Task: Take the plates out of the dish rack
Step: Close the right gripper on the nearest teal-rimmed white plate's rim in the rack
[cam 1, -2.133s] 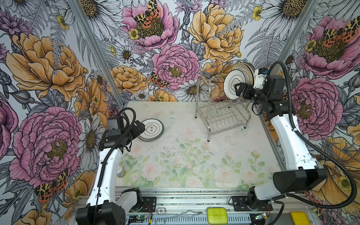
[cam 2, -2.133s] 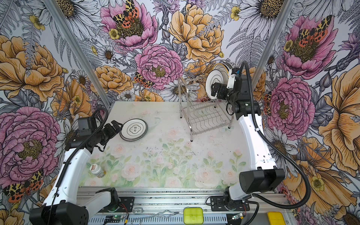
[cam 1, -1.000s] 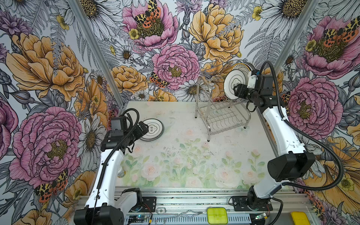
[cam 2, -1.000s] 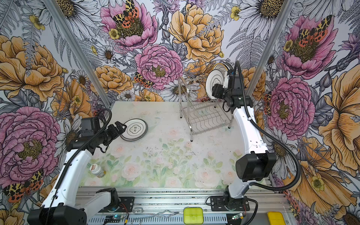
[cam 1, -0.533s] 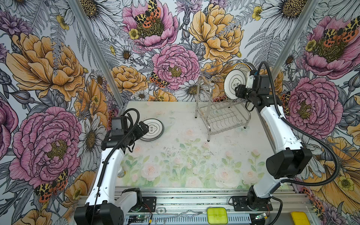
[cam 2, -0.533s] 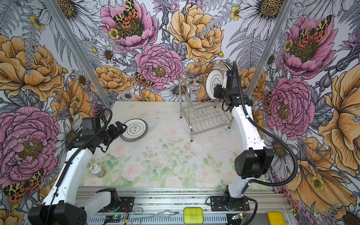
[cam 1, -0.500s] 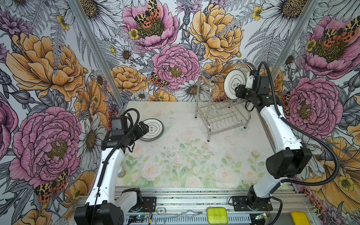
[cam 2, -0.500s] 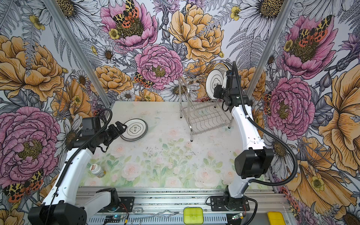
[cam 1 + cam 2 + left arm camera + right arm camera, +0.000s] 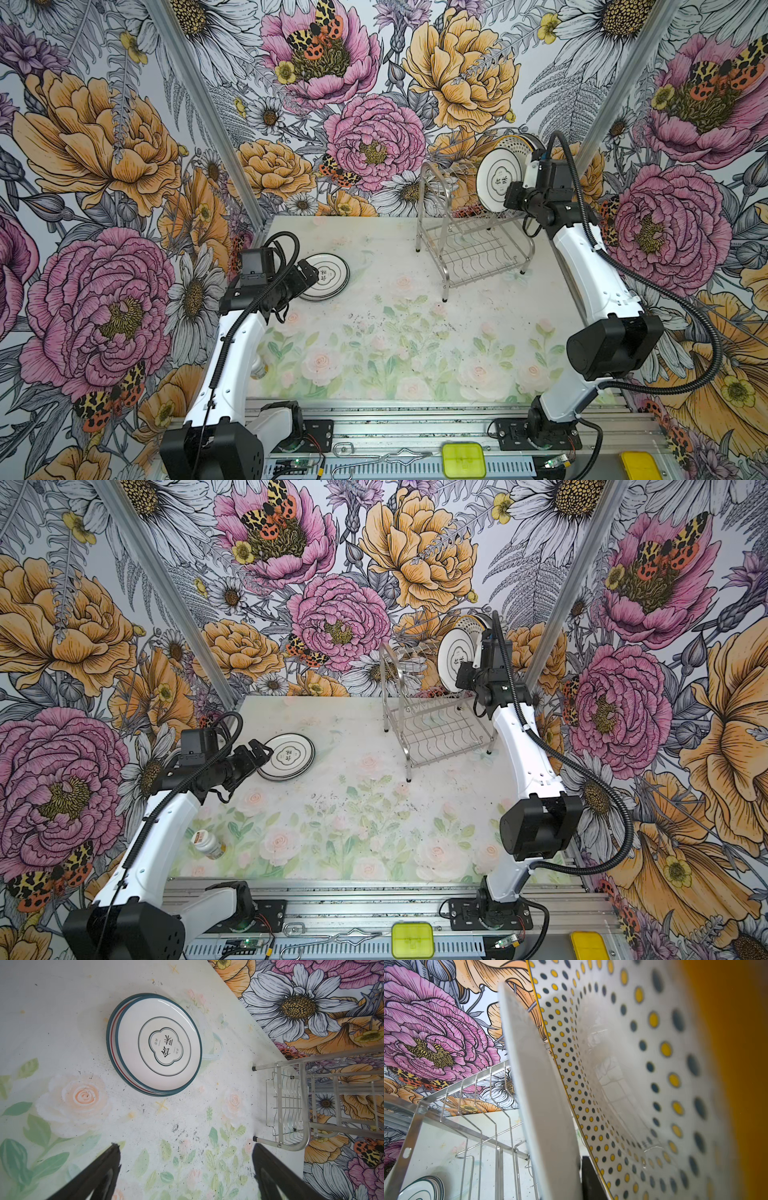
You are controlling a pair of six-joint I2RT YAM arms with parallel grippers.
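Right gripper (image 9: 508, 198) straddles the rim of the white round ceramic plate with black characters (image 9: 496, 183), which stands upright at the right end of the shiny steel wire dish rack (image 9: 478, 253). Pinch unconfirmed. Advise a straight lift, clear of the dotted white plate (image 9: 633, 1064) behind. Left gripper (image 9: 186, 1147): wide, empty.

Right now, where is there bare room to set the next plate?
Bare: middle and front of the table, between the plate stack and the dish rack. Crowded: the rack's right end, three standing plates and the right arm; a small bottle sits front left.

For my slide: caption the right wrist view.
White plate upright in the rack, dotted plate beside it, a finger between them.
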